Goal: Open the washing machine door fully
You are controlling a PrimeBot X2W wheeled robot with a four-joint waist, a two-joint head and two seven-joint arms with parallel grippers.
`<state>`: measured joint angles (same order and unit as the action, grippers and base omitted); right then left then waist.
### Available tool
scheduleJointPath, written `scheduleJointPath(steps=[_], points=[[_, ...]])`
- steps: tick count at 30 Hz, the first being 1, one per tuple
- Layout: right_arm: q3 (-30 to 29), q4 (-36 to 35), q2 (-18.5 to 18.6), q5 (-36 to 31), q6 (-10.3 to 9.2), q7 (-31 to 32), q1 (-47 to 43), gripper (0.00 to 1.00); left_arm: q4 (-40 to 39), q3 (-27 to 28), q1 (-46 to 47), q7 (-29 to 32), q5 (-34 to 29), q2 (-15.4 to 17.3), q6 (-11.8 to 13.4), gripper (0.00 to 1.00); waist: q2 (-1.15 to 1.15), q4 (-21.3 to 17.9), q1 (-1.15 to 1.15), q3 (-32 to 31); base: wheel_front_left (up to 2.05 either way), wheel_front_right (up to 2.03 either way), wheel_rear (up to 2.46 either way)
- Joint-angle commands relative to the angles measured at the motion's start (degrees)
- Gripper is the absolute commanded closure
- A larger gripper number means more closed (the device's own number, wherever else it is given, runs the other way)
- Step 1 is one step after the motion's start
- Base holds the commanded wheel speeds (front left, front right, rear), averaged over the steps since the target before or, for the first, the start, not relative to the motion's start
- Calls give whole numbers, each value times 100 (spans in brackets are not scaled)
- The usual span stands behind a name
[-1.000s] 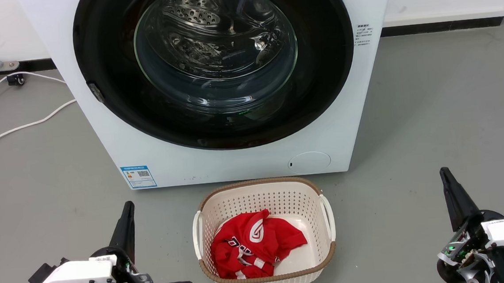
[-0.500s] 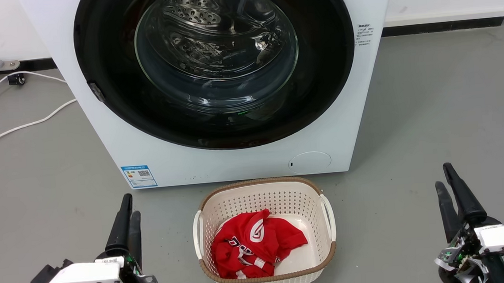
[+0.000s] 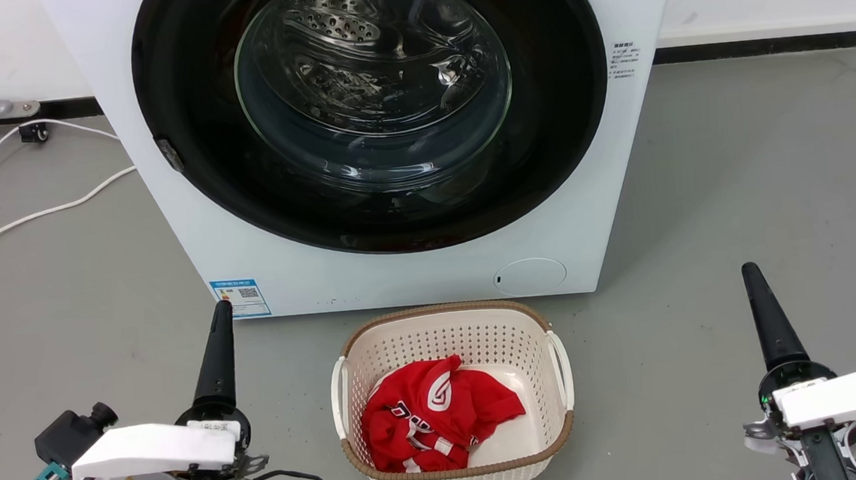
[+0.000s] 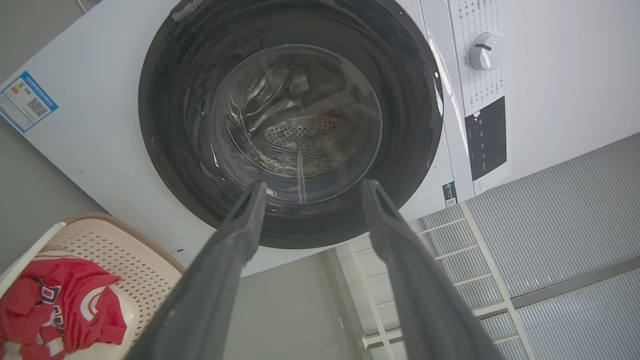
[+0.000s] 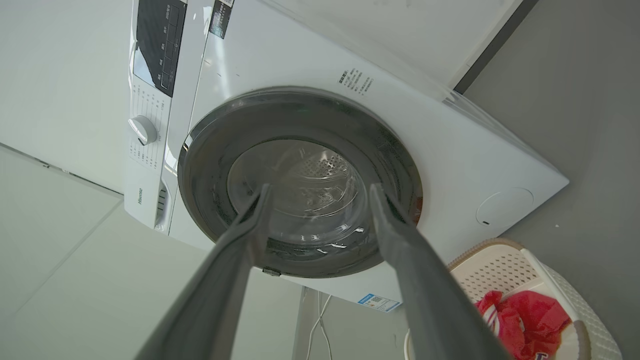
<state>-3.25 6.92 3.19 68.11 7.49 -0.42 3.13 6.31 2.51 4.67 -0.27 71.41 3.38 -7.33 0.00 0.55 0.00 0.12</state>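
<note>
Washing machine (image 3: 401,279): white front-loader, set on the grey floor (image 3: 732,173) at the far centre.
Washing machine door (image 3: 373,108): glossy black disc with a clear glass bowl, seen flush against the machine front, closed as it was a second ago.
Left gripper (image 3: 221,315): near left. Its fingers are held apart in the left wrist view and empty. Two fingers were seen half a second ago; one is now presented edge-on, its tip raised to the blue label (image 3: 240,297).
Right gripper (image 3: 751,277): near right, fingers likewise parted and empty, and likewise turned edge-on.
Basket (image 3: 449,321): near centre, just before the machine, with a red garment (image 3: 432,413) inside, unmoved.
</note>
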Motion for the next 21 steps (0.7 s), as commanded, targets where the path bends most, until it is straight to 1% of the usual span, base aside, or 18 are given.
scheduleJointPath(steps=[1,10,21], points=[[21,-171,6,-385,0,-70,21,0,-156,-26,132,-70,-318,59,-10,0,0,5,0,-1,0,0,0],[130,-323,0,-1718,0,-261,-67,0,-243,-112,72,-263,-1407,91,-11,0,0,25,0,-10,0,0,0],[159,-420,-6,-2919,0,-403,-140,0,-268,-228,41,-475,-2602,160,-13,0,0,56,0,-14,0,0,0]])
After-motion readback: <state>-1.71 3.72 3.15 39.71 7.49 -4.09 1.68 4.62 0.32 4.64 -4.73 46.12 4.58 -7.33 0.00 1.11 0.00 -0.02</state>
